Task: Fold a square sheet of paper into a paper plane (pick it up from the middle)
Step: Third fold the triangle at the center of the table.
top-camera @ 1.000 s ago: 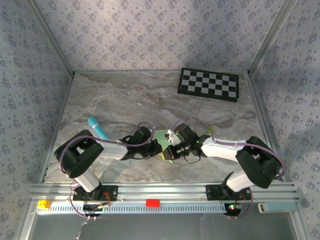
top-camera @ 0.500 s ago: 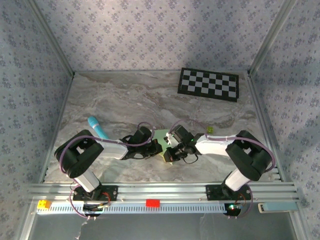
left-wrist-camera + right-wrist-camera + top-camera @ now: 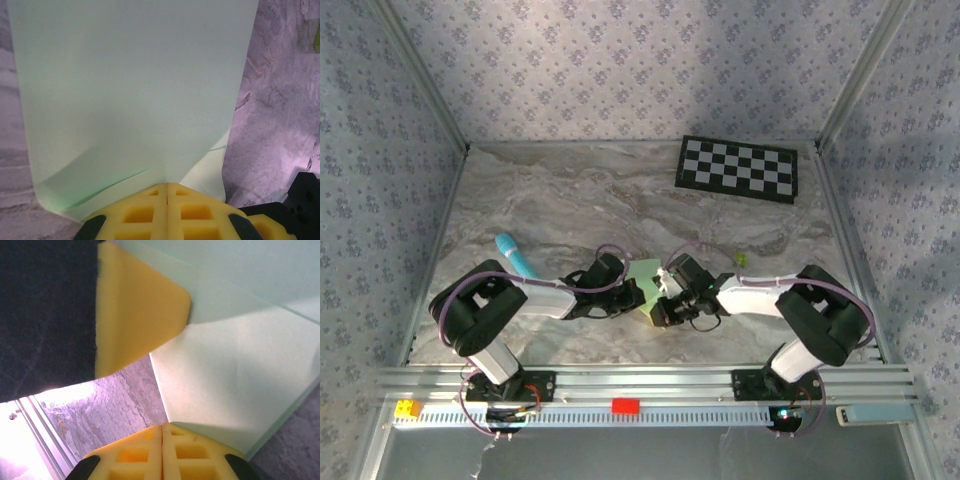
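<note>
The square sheet of paper [image 3: 643, 272], pale mint green and folded into layers, sits between my two grippers near the table's front middle. My left gripper [image 3: 632, 296] is shut on it. In the left wrist view its yellow fingertips [image 3: 166, 187] meet at the sheet's [image 3: 130, 90] near edge, where creases converge. My right gripper [image 3: 663, 305] is shut too. In the right wrist view its fingertips [image 3: 162, 427] rest against the sheet's [image 3: 240, 370] lower corner, with no paper visible between the pads. The left gripper's yellow finger [image 3: 135, 315] shows above, touching the fold.
A cyan-blue stick [image 3: 517, 256] lies left of the left arm. The black-and-white checkerboard [image 3: 738, 168] lies at the back right. A small yellow-green scrap [image 3: 740, 260] sits behind the right forearm. The metal rail [image 3: 640, 380] runs along the front edge.
My right gripper has moved down and slightly forward, closing in on the sheet beside the left gripper. The left arm and the sheet have stayed put.
</note>
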Robot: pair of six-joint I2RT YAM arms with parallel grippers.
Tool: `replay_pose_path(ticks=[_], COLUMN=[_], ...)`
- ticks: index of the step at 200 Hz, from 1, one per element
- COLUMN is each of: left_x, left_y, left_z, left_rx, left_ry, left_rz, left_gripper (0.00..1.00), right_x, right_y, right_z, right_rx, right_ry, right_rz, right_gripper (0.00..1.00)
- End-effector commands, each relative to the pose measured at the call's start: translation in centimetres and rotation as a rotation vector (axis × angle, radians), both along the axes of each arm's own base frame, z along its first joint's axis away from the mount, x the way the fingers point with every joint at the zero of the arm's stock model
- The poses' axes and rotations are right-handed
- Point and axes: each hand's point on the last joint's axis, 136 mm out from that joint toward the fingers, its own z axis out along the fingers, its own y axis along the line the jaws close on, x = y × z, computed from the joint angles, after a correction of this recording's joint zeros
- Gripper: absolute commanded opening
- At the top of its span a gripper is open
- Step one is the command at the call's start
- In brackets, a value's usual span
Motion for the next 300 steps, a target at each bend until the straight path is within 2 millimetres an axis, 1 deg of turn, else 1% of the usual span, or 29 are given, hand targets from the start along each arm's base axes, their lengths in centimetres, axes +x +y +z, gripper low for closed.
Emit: replay_pose_path(ticks=[1,42,73,89,112,133,168,187,212,243,258,278,300], left_x=[-0.6,-0.7,-0.7,-0.6,-0.6,-0.6,-0.6,-0.6,-0.6,-0.4,-0.4,-0.2,0.4], left_y=[1.9,2.2,2.2,2.2,2.2,2.0,1.9,1.9,1.8,1.7,1.5,1.2,0.7], left_z=[-2.6,-3.0,-3.0,-3.0,-3.0,-2.9,-2.7,-2.7,-2.6,-2.5,-2.3,-1.9,-0.6], left_rx=[0.121,0.131,0.131,0.130,0.129,0.124,0.118,0.117,0.115,0.114,0.104,0.090,0.074], left_ry=[0.037,0.045,0.046,0.045,0.044,0.046,0.043,0.043,0.042,0.038,0.035,0.020,-0.018], left_rz=[0.022,0.033,0.034,0.035,0.033,0.030,0.028,0.028,0.027,0.025,0.021,0.016,-0.002], left_gripper=[0.00,0.00,0.00,0.00,0.00,0.00,0.00,0.00,0.00,0.00,0.00,0.00,0.01], right_x=[-1.4,-2.1,-2.9,-3.1,-2.9,-2.3,-0.8,0.1,1.5,2.6,2.5,2.1,1.4], right_y=[-1.5,-2.8,-3.9,-4.1,-4.1,-3.7,-1.7,-0.8,0.1,0.2,0.0,-1.1,-2.2], right_z=[-0.9,-1.2,-1.5,-1.3,-0.6,0.6,3.5,3.8,3.4,2.1,1.2,-0.7,-2.2], right_rx=[-0.029,-0.034,-0.053,-0.045,-0.026,0.005,0.102,0.110,0.098,0.056,0.025,-0.035,-0.077], right_ry=[0.051,0.055,0.064,0.067,0.051,0.029,-0.017,-0.018,0.002,0.014,0.039,0.074,0.100], right_rz=[-0.018,-0.020,0.000,-0.001,-0.001,-0.005,-0.011,-0.016,-0.045,-0.089,-0.096,-0.128,-0.148], right_gripper=[0.08,0.09,0.09,0.09,0.09,0.10,0.10,0.10,0.10,0.10,0.09,0.07,0.03])
